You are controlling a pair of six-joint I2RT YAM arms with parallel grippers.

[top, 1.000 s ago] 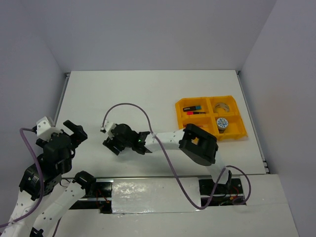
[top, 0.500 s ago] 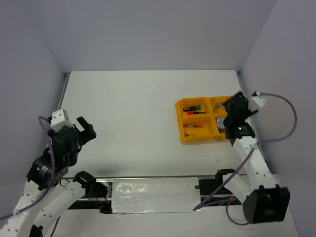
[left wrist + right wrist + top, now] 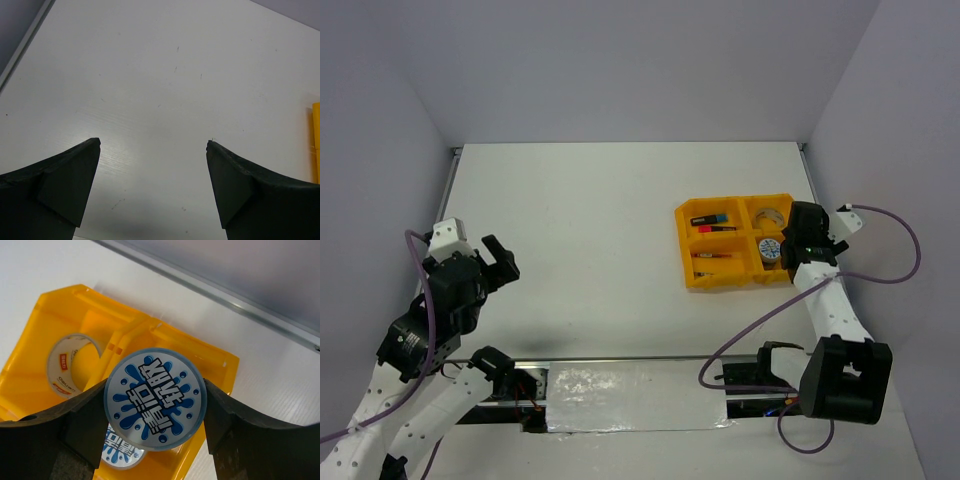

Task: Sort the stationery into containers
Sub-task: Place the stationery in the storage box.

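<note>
My right gripper (image 3: 155, 390) is shut on a blue-white round tub (image 3: 155, 397), held flat-face up over the yellow-orange tray (image 3: 60, 310). Below it, a second tub (image 3: 117, 450) lies in the tray's near right compartment. A grey tape ring (image 3: 70, 365) stands in the compartment beyond. From above, the right gripper (image 3: 798, 232) hangs at the tray's (image 3: 686, 250) right side and hides the held tub. Highlighters (image 3: 712, 220) fill the far left compartment, thin pens (image 3: 712, 255) the near left. My left gripper (image 3: 500, 262) stands open over bare table at the far left, its fingers (image 3: 75, 170) wide apart with nothing between them.
The white table has a raised metal rail (image 3: 225, 295) along its right edge, close behind the tray. Grey walls enclose the back and sides. A purple cable (image 3: 900, 250) loops from the right wrist out toward the right wall. A sliver of the tray (image 3: 316, 145) shows in the left wrist view.
The right arm swung from the table's middle left across to the tray and now hangs at its right side. The left arm shifted slightly up and right, still open.
</note>
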